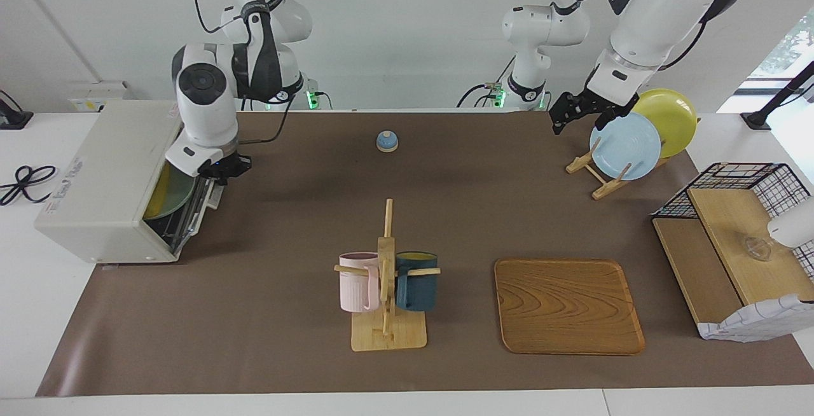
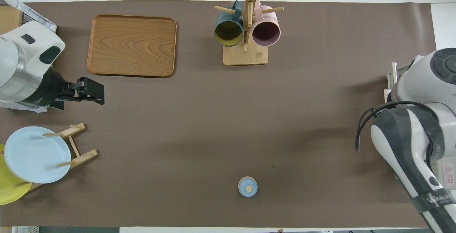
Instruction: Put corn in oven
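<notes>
The off-white oven stands at the right arm's end of the table. Its door is tilted up and stands only a little ajar. Through the gap I see a green plate on the rack; part of the yellow corn on it still shows. My right gripper is at the door's upper edge. In the overhead view the right arm covers most of the oven. My left gripper waits in the air beside the plate rack; it also shows in the overhead view.
A mug rack with a pink and a dark blue mug stands mid-table. A wooden tray lies beside it. A plate rack holds a blue and a yellow plate. A small blue knob sits near the robots. A wire shelf is at the left arm's end.
</notes>
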